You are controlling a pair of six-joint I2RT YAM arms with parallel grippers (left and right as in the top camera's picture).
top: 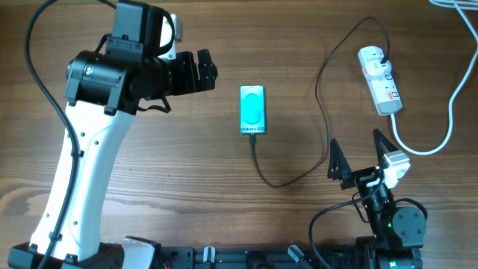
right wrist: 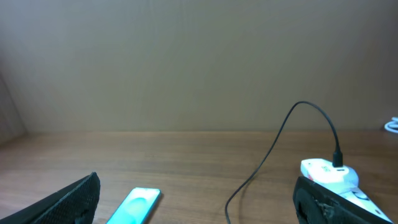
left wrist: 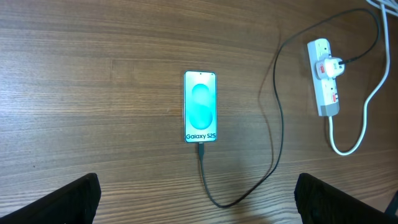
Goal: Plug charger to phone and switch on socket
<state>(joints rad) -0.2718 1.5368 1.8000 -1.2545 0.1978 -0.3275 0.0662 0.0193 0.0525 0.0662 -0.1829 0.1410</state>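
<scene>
The phone [top: 252, 110] lies flat mid-table with its cyan screen lit; it also shows in the left wrist view [left wrist: 200, 107] and the right wrist view [right wrist: 135, 206]. The black charger cable [top: 323, 112] runs from the phone's bottom edge in a loop to its white plug head [top: 372, 56], seated in the white socket strip [top: 382, 88]. The connector tip [left wrist: 201, 145] sits in the phone's port. My left gripper [top: 203, 71] is open and empty, held high to the left of the phone. My right gripper [top: 358, 161] is open and empty near the front edge, below the socket.
The socket's thick white cord [top: 441, 127] curls to the right and runs off the table's top right corner. Bare wooden table [top: 187, 172] lies around the phone. A plain wall shows behind the table in the right wrist view.
</scene>
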